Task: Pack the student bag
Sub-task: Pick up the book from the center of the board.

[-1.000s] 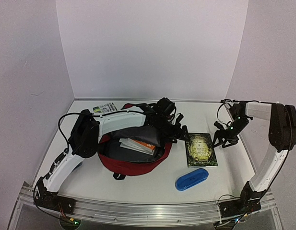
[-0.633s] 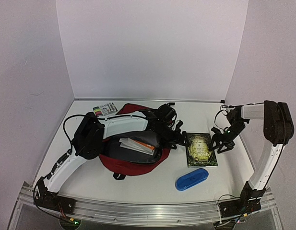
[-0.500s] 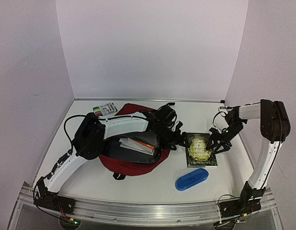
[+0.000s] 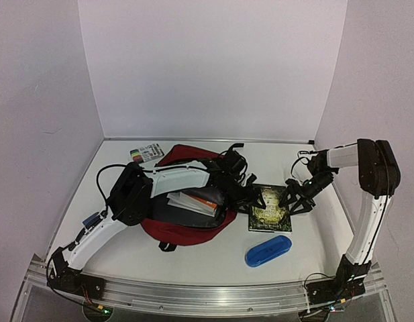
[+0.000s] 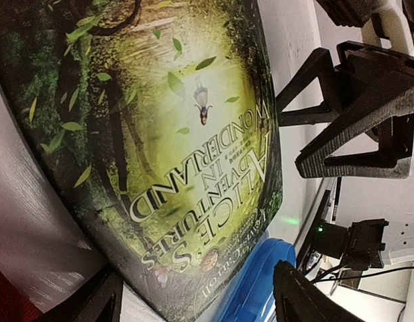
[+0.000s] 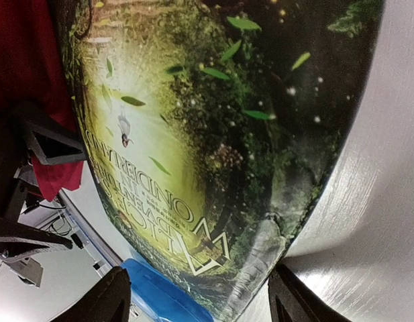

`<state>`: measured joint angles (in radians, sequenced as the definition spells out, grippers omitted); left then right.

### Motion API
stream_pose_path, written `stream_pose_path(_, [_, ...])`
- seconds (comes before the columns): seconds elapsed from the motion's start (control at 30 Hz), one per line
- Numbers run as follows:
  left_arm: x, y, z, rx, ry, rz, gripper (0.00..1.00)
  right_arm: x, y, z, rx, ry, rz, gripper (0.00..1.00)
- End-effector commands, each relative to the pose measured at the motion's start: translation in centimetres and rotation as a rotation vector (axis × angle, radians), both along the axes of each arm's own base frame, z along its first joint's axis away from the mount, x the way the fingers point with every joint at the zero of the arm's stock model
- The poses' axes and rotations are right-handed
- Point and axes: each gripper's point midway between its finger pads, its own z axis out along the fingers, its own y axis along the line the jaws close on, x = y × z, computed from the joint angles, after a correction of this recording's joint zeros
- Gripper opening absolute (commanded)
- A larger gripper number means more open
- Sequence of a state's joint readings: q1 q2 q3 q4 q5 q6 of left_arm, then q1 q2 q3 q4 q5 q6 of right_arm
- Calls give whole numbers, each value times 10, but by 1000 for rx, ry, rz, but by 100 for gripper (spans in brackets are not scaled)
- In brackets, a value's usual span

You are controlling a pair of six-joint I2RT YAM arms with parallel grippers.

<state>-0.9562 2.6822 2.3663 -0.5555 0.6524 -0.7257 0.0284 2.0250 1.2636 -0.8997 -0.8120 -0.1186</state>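
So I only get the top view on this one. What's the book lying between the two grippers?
Observer: The left wrist view reads the book's cover: Alice's Adventures in Wonderland.
Reviewer: Is the left gripper shut on it?
Observer: No. In its wrist view the jaws stand wide apart, with the book's end showing between them.
Reviewer: And the right gripper?
Observer: Its jaws also stand wide apart over the cover, and the red bag shows just past the book.
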Motion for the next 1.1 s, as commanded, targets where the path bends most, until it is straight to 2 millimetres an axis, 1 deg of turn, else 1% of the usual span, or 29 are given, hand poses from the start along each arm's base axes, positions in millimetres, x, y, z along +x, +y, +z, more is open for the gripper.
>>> stream_pose_path(0.0, [1,-12,-6,-47,-13,-20,71,16,21,-8,38,-62,23,68])
stream_pose_path(0.07, [7,-15,20,-96,-83,-21,65,20,26,2,50,-84,26,66])
stream_pose_path(0.2, [18,-16,82,-181,-252,-22,58,29,32,25,71,-142,26,61])
stream_pose_path(0.23, [18,-15,95,-198,-284,-27,56,30,33,30,75,-158,28,61])
stream_pose_path(0.33, [18,-13,124,-235,-341,-37,50,34,39,46,86,-198,35,59])
stream_pose_path(0.5, [13,-3,157,-276,-395,-25,48,38,58,73,123,-254,63,58])
stream_pose_path(0.53, [13,1,160,-272,-402,-14,47,39,64,80,134,-270,72,58])
stream_pose_path(0.63, [8,16,159,-230,-398,5,47,40,87,103,162,-323,118,57])
stream_pose_path(0.67, [7,21,164,-228,-403,12,46,39,96,111,175,-337,136,57])
stream_pose_path(0.73, [2,30,160,-207,-398,22,45,37,114,123,205,-346,159,54])
stream_pose_path(0.8, [1,40,157,-184,-394,43,43,36,125,131,230,-352,173,53])
stream_pose_path(0.87, [1,48,150,-158,-383,65,39,35,131,137,251,-358,185,51])
stream_pose_path(0.97, [8,61,144,-135,-348,120,32,35,132,144,260,-376,194,50])
stream_pose_path(1.07, [12,67,149,-143,-363,150,23,34,130,150,256,-409,204,50])
